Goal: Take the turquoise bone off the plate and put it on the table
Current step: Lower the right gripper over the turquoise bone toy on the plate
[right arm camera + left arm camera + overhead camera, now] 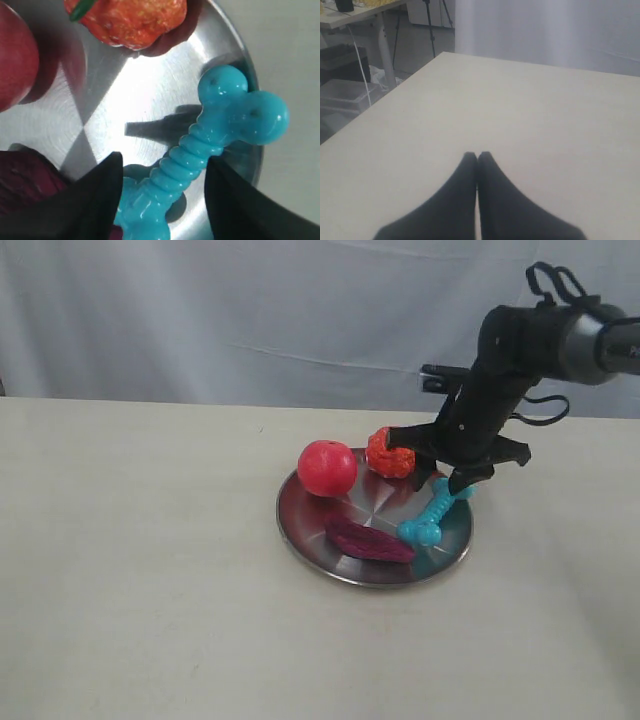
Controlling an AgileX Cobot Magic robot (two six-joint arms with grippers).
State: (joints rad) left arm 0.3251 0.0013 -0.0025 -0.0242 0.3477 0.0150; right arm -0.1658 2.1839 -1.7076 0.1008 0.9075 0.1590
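The turquoise bone [428, 518] lies on the right side of the steel plate [300, 525], one knobbed end near the rim. My right gripper [452, 476] hovers low over the bone's far end. In the right wrist view this gripper [164, 159] is open, its two dark fingers [95, 200] standing either side of the ribbed shaft of the bone [200, 145] with gaps on both sides, above the plate [115, 100]. My left gripper [477, 156] is shut and empty over the bare table [530, 100]; the exterior view does not show it.
On the plate a red ball [327, 468] sits at the back left, an orange-red knobbly toy [390, 453] at the back, and a dark purple oblong piece [368, 540] at the front beside the bone. Beige table [150, 590] surrounds the plate.
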